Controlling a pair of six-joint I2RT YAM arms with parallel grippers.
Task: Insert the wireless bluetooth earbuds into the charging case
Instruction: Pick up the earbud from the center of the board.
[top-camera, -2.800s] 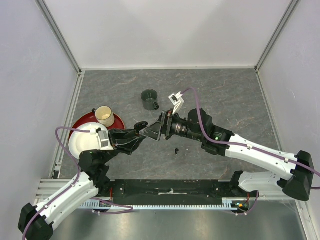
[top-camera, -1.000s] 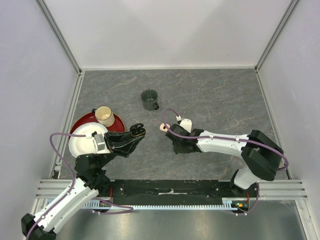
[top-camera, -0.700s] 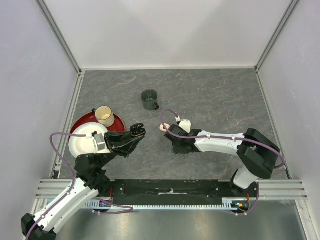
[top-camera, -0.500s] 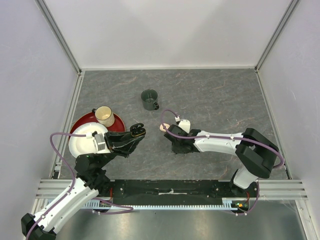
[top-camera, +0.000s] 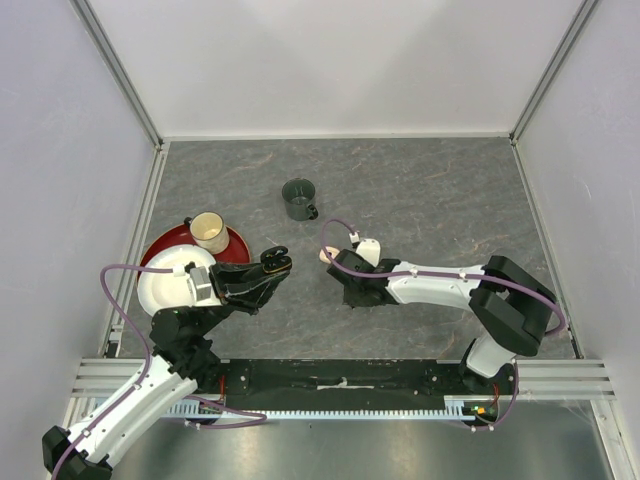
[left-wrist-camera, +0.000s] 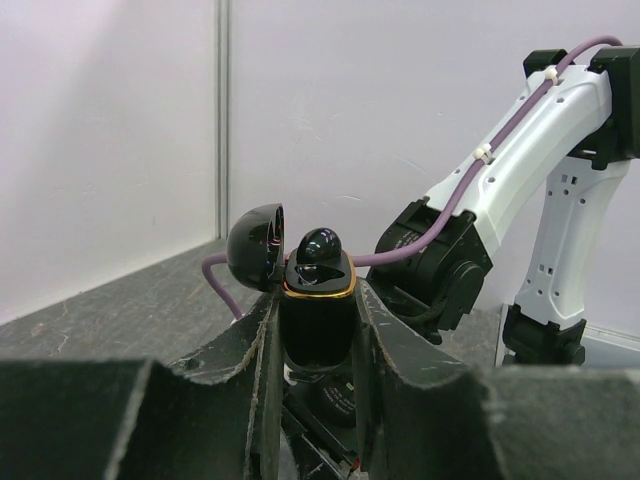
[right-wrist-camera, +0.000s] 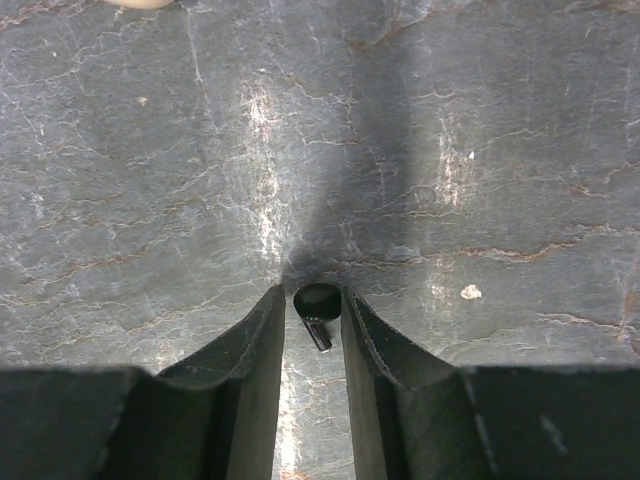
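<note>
My right hand (right-wrist-camera: 313, 295) brackets the black earbud (right-wrist-camera: 318, 304), can't tell if it's actually gripping. I'd squeeze gently and lift straight up.

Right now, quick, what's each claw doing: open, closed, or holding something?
Left claw: closed on the charging case, its lid open.
Right claw: closing on a black earbud lying on the table.
</note>
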